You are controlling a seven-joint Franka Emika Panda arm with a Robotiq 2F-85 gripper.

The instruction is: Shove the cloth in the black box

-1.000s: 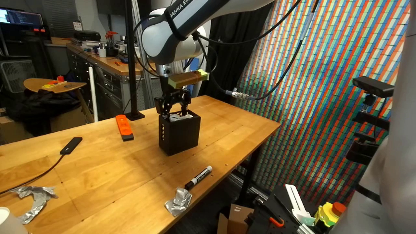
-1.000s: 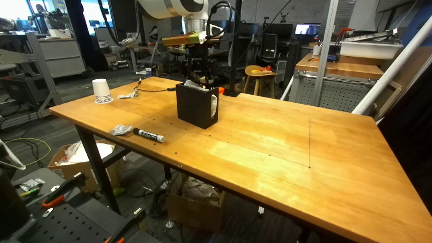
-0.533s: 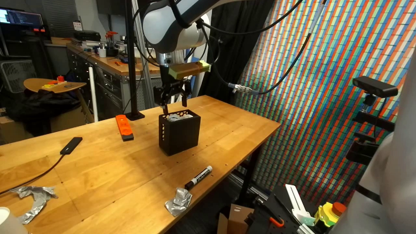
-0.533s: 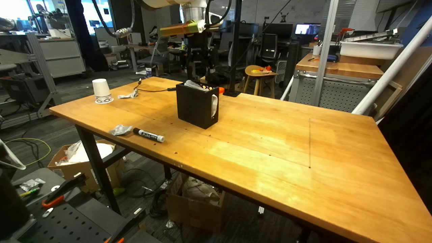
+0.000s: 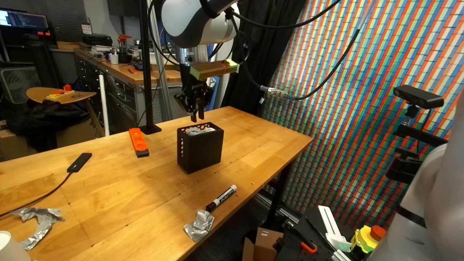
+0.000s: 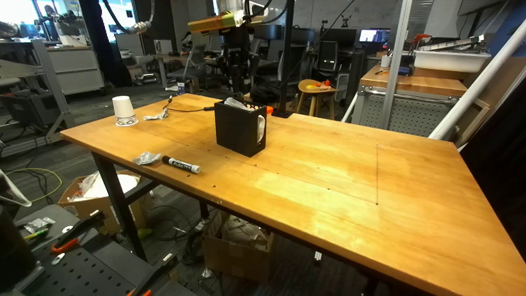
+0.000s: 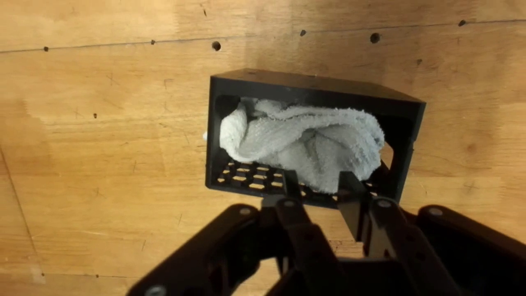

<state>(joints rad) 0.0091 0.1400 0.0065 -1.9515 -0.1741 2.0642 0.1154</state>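
In an exterior view we saw the cloth (image 6: 260, 127) through 1 side of the black box (image 6: 237, 128); only the wrist view clearly showed its folds inside, below the gripper (image 7: 317, 176), its jaws apart.

1 white cloth (image 7: 304, 135), crumpled, inside 1 upright, open-topped black box (image 5: 204, 150)
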